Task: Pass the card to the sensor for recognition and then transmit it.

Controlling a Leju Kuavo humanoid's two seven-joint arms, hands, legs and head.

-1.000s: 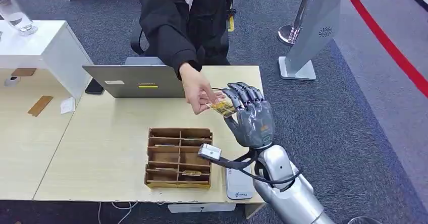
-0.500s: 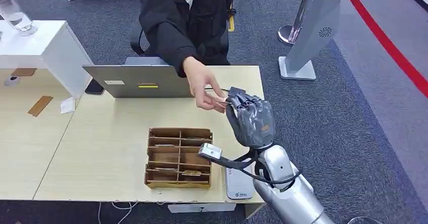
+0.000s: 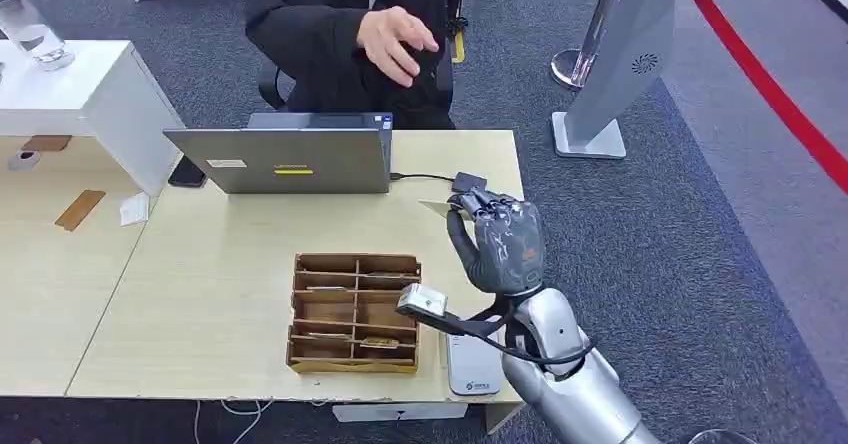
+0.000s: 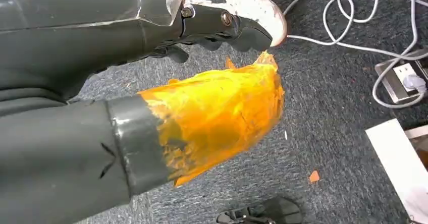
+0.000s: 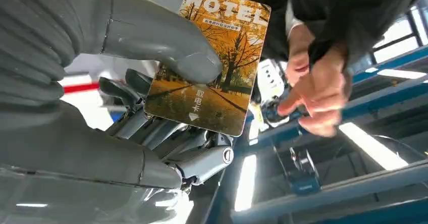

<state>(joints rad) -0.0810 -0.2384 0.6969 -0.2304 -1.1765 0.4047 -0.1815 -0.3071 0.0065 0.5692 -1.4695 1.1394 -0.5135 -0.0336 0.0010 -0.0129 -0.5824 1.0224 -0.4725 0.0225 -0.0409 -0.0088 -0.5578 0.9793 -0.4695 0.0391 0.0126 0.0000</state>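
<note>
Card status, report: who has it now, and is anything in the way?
Right hand grips the card, thumb on its face. Left hand holds nothing. Person's hand is apart from the card.

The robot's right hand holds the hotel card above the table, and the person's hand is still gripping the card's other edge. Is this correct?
Not quite. The right hand holds the hotel card above the table, but the person's hand is pulled back near the chest, apart from the card, as the head view shows.
</note>
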